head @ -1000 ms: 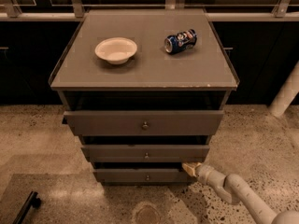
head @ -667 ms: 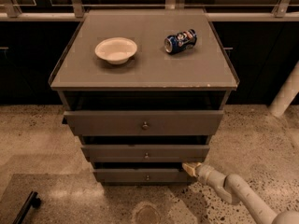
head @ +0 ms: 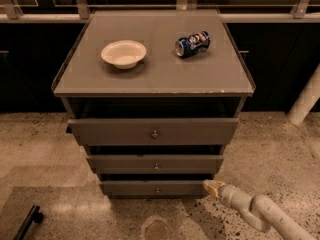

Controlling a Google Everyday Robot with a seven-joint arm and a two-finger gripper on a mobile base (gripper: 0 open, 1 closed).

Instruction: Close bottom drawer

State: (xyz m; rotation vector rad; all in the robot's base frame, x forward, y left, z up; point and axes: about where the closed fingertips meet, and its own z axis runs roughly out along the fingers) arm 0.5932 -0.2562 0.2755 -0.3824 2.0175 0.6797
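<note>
The bottom drawer [head: 150,188] is the lowest, slimmest grey front of the cabinet, with a small round knob [head: 157,189] at its centre. It stands pulled out a little, with a dark gap above it. My gripper [head: 210,186] reaches in from the lower right on a pale arm. Its tan tip sits right at the drawer front's right end, touching or nearly touching it.
The middle drawer [head: 155,163] and top drawer [head: 153,131] also stand partly out. On the cabinet top [head: 160,79] lie a white bowl [head: 123,53] and a blue can [head: 192,43] on its side. A black object [head: 27,222] lies on the floor at lower left. A white post [head: 305,102] stands at right.
</note>
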